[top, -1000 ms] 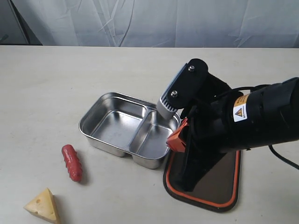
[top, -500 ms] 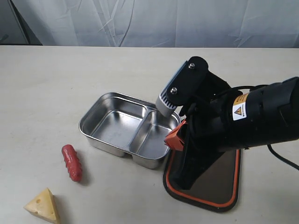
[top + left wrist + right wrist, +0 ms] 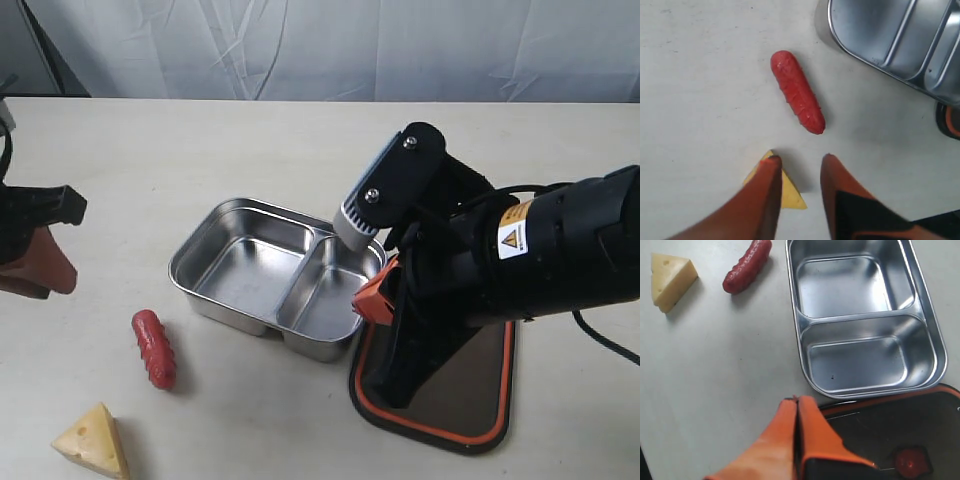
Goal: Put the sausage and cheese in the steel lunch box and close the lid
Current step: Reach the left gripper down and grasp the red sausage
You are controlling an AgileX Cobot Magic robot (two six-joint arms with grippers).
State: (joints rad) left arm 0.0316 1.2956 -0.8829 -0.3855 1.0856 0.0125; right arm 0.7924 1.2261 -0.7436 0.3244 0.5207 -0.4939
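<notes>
My left hand (image 3: 800,161) hangs fingers apart over the desk (image 3: 150,150), the cheese (image 3: 790,196) half hidden behind one finger and the sausage (image 3: 797,91) lying between it and the steel lunch box (image 3: 232,316). My right hand (image 3: 797,402) is pinched closed at the edge of the lid (image 3: 485,385), flat beside the box; whether the tips touch it I cannot tell.

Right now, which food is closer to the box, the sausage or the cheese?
The sausage, the red ridged piece lying just off the corner of the box. The yellow cheese wedge sits farther out, beyond the sausage.
</notes>
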